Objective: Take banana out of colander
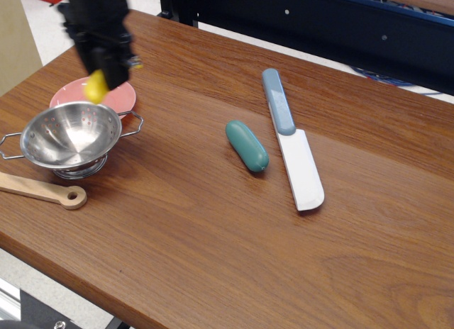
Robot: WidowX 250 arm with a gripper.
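Observation.image looks down across the wooden table [213, 222], a broad slab of reddish-brown grain that fills most of the frame, its near edge cut off at the lower left and its right side running out of view; behind it, along the top, stands a dark blue metal frame [319, 24], only partly in shot; at the upper left the gripper [105, 68] hangs in the air, blurred and black, its upper body cropped by the top edge, and its fingers are pinching the banana [95, 86], of which only a small bright yellow end shows below them, the rest hidden in the dark mass; the banana is clear of the colander [69, 137], held above the pink plate [117, 98]; the knife [292, 141] lies right of centre, flat pale blade pointing down the frame, smooth grey-blue handle up; the colander sits at middle left, shiny perforated steel, bowl bare, thin wire loops either side, half covering the plate behind it; a wooden spoon handle [44, 191] with a round hole crosses just below, its left end cut off; a teal capsule [247, 146], smooth and rounded, lies near the knife.
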